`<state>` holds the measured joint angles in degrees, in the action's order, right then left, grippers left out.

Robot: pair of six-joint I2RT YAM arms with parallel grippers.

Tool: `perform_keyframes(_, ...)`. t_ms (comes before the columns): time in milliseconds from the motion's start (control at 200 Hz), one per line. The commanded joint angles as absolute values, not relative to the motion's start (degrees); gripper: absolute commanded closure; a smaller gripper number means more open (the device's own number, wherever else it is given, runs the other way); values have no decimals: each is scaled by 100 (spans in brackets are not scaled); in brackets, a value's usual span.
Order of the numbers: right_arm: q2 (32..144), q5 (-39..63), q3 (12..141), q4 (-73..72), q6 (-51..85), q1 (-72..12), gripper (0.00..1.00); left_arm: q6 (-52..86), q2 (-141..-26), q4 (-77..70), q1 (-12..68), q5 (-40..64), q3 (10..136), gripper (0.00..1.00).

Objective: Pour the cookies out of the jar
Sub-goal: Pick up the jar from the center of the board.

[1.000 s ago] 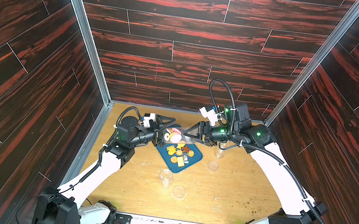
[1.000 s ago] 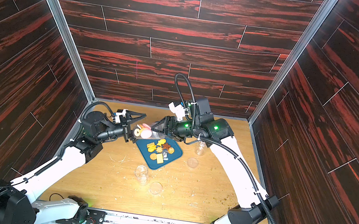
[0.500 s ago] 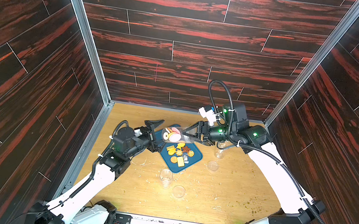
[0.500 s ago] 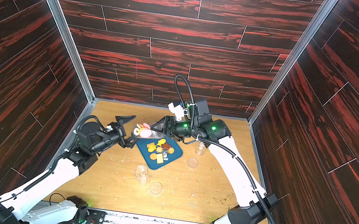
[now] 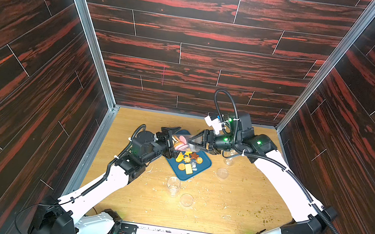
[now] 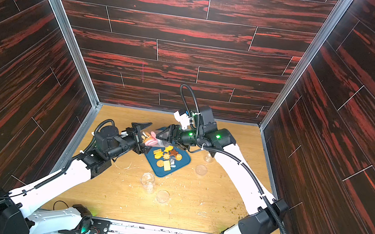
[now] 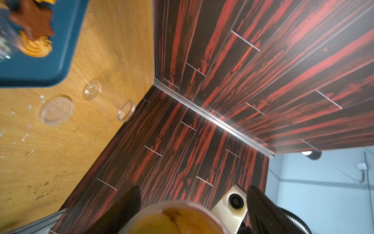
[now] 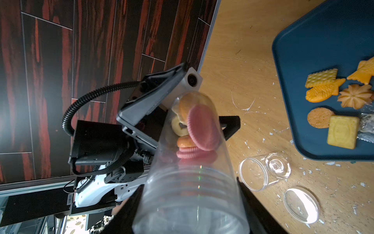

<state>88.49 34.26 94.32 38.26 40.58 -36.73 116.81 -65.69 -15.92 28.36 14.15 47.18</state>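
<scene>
Step in hand, by my read: regrip partway through the pour.
- Right pincer (image 5: 194, 142) pinching clear plastic jar (image 8: 192, 162) at threaded mouth end; jar lies about level, off table, near far side of dark blue tray (image 8: 313, 40).
- Left pincer (image 5: 173, 142): fingers straddle jar's closed end; whether they bite, cannot tell.
- Assorted toy cookies (image 5: 187, 161): some on tray, pink rounds and orange ones lodged at jar's closed end.
- Next, likely: you secure closed end, then tip mouth down over tray.

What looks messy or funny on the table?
Pale crumbs are scattered over the table. Odder still, the jar in the right gripper is held sideways, and its cookies sit bunched at the closed end, far from the mouth, so they are not pouring onto the blue tray.
</scene>
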Motion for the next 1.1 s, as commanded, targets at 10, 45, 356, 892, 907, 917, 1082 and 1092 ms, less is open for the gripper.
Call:
perform_keyframes(10,8620,3636,9340,3745,4122,-3770,55,11733,-6398,-1705,2882,1204,4832,16)
perform_keyframes(45,8622,3640,9342,3738,4122,-3774,55,11736,-6390,-1713,2883,1187,4804,18)
perform_keyframes(356,8613,3647,9303,3777,4122,-3778,52,11753,-6350,-1775,2881,1090,4679,29)
perform_keyframes(892,8545,3232,9533,4107,4177,-3775,9,11766,-6154,-1795,2883,754,4346,41)
perform_keyframes(907,8539,3215,9536,4127,4187,-3778,7,11766,-6140,-1786,2883,747,4338,41)
perform_keyframes(917,8535,3203,9547,4139,4191,-3772,6,11764,-6136,-1776,2883,740,4336,41)
perform_keyframes(1082,8508,3138,9527,4166,4321,-3774,6,11733,-6072,-1652,2883,674,4340,41)
perform_keyframes(1092,8508,3149,9514,4153,4334,-3771,6,11733,-6073,-1652,2883,681,4333,41)
